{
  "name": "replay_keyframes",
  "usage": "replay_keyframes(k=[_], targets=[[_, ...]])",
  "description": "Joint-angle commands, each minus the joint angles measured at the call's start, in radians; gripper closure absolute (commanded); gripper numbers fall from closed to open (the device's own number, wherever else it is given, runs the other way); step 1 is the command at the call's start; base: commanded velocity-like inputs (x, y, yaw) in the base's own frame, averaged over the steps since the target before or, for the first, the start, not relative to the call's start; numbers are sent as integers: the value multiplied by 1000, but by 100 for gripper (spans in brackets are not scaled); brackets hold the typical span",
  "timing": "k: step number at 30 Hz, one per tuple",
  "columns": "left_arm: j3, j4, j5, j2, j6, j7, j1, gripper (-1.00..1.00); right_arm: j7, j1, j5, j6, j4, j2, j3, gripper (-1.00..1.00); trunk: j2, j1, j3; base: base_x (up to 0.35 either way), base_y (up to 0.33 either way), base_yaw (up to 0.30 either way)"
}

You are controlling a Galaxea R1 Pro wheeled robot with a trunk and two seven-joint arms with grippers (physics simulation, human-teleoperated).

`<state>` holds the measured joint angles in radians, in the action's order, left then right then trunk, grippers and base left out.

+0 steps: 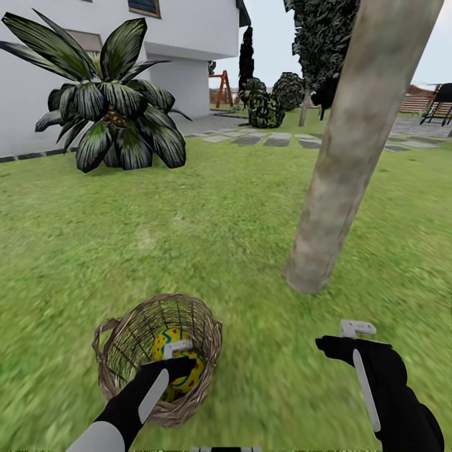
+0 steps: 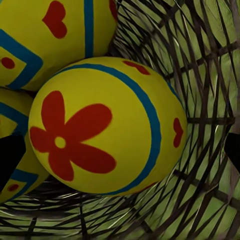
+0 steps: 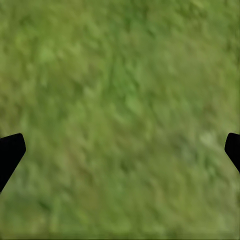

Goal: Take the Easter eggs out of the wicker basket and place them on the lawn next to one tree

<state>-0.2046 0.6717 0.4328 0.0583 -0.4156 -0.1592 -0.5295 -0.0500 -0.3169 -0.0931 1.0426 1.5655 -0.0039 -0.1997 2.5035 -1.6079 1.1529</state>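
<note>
The wicker basket (image 1: 199, 384) stands on the lawn (image 1: 207, 213) close in front of me at the left. Yellow Easter eggs (image 1: 164, 339) lie inside it. My left gripper (image 1: 179, 358) reaches down into the basket. In the left wrist view three eggs show: one in the middle (image 2: 107, 125) with a red flower, one behind it (image 2: 50, 35), one at the side (image 2: 12, 117). The left gripper (image 2: 120, 152) is open, its fingertips (image 2: 10, 157) on either side of the middle egg. My right gripper (image 1: 345, 336) hangs open over bare grass (image 3: 120, 100). The tree (image 1: 351, 163) rises just beyond it.
A short palm (image 1: 113, 107) grows at the back left before the white house (image 1: 188, 37). Grey stepping stones (image 1: 263, 139) and dark bushes (image 1: 270, 100) lie farther back. Open grass spreads around the trunk's foot (image 1: 304, 276).
</note>
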Motion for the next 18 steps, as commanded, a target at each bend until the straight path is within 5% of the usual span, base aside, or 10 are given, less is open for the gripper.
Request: replay_keyframes(k=[1, 18], targets=[[-4, 2, 11, -1, -4, -9, -1, -100, -5, -1, -9, 5, 1, 0, 0, -100, 1, 0, 5, 0, 0, 0], [-4, 3, 11, 2, -11, -8, -2, -100, -5, -1, -9, 5, -1, 1, 2, -100, 1, -2, 16, 0, 0, 0]])
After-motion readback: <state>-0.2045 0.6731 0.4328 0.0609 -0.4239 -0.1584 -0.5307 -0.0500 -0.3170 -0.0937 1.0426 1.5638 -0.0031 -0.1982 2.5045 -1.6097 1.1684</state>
